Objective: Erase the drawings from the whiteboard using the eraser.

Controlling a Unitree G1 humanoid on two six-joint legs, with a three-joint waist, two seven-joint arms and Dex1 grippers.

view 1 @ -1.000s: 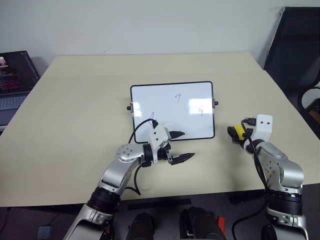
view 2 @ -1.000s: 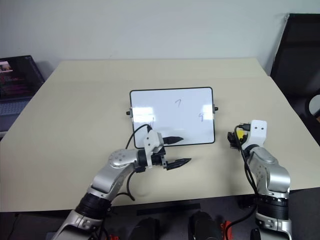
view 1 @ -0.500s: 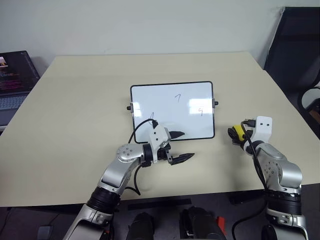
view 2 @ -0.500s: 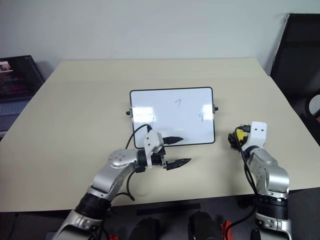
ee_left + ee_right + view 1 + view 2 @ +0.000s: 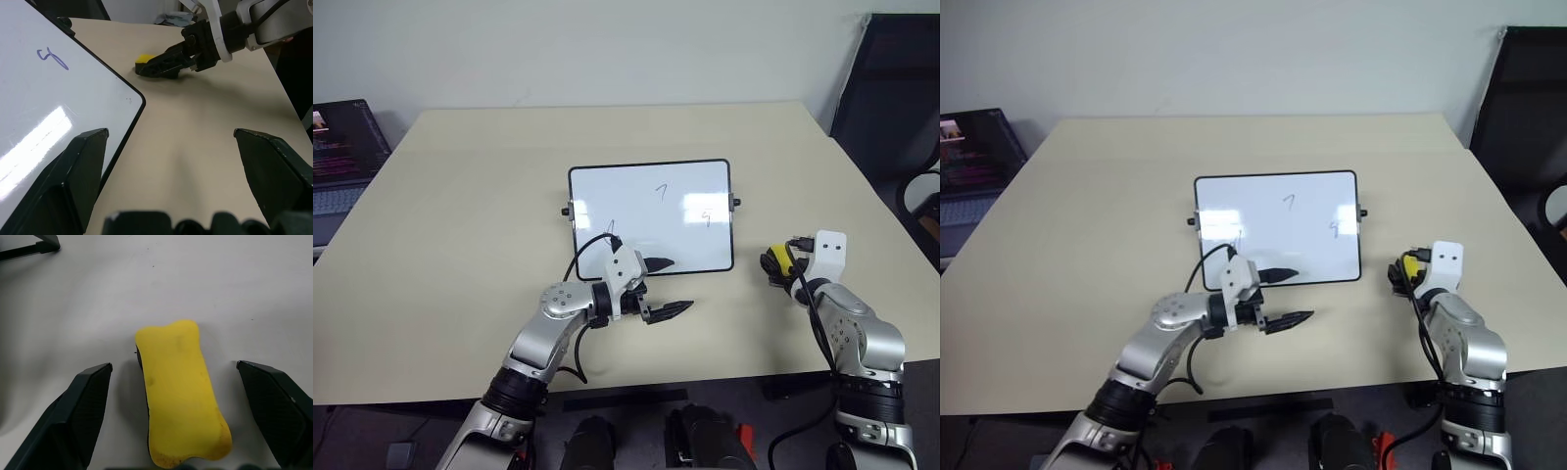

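R pincer (image 5: 171, 465) spread wide astride eraser (image 5: 178, 391) on counter (image 5: 460, 225), nothing gripped yet. L pincer (image 5: 666, 287) open, empty, parked at whiteboard (image 5: 651, 211) edge, prob. to steady it.

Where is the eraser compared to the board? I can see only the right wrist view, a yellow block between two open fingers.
Observer: The eraser lies on the table, off the right short side of the whiteboard.
Operator: Are there drawings on the board?
Observer: Yes, a 7 and a 9 are plain, and a third mark sits partly behind the left arm.
Operator: And the left gripper?
Observer: The left gripper is open at the board's near edge, holding nothing.
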